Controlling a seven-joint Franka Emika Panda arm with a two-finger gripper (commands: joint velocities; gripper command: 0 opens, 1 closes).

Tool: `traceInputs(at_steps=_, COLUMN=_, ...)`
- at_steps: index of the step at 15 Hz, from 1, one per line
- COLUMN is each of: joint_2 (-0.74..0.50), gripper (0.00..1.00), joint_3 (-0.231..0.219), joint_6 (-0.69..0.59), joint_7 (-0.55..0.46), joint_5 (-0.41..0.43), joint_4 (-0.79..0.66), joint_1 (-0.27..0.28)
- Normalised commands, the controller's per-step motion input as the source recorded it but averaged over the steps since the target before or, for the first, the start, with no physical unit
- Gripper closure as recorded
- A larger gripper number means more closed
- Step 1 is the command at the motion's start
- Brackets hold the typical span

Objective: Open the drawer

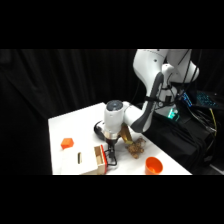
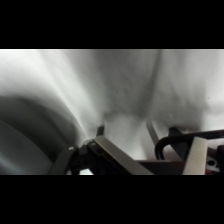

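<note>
Gripper (image 1: 111, 150) down at the drawer (image 1: 101, 159) front, near table edge; can't tell if it's clenched or released.

Side view: the drawer's red face sticks out slightly from its wooden case (image 1: 80, 161), gripper right at the black handle (image 1: 111, 160). Small orange block (image 1: 67, 143) sits left of the case, orange cup (image 1: 153, 165) to the right, a brown object (image 1: 134, 145) to the right of the gripper. White table (image 1: 75, 125), black curtain behind.
Wrist view: blurred white surface; the handle (image 2: 172, 142) curves at lower right, with a bit of red below it.
</note>
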Motion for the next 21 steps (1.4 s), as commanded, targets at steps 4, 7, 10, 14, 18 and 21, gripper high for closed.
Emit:
traceInputs(at_steps=4, joint_2=-0.26, gripper=0.0, joint_3=-0.11, joint_6=0.08, joint_7=0.06, joint_5=-0.12, joint_4=-0.35, joint_1=0.133)
traceInputs(at_steps=7, joint_2=-0.31, gripper=0.0, joint_3=-0.099, joint_6=0.08, joint_7=0.06, joint_5=-0.133, joint_4=-0.39, joint_1=0.124)
traceInputs(at_steps=10, joint_2=-0.33, gripper=0.0, joint_3=-0.11, joint_6=0.08, joint_7=0.08, joint_5=-0.154, joint_4=-0.39, joint_1=0.132)
traceInputs(at_steps=14, joint_2=-0.33, gripper=0.0, joint_3=-0.106, joint_6=0.05, joint_7=0.08, joint_5=-0.169, joint_4=-0.35, joint_1=0.105)
traceInputs(at_steps=18, joint_2=-0.35, gripper=0.0, joint_3=-0.116, joint_6=0.02, joint_7=0.1, joint_5=-0.196, joint_4=-0.33, joint_1=0.107)
traceInputs(at_steps=21, joint_2=-0.38, gripper=0.0, joint_3=-0.095, joint_6=-0.04, joint_7=0.08, joint_5=-0.196, joint_4=-0.31, joint_1=0.071)
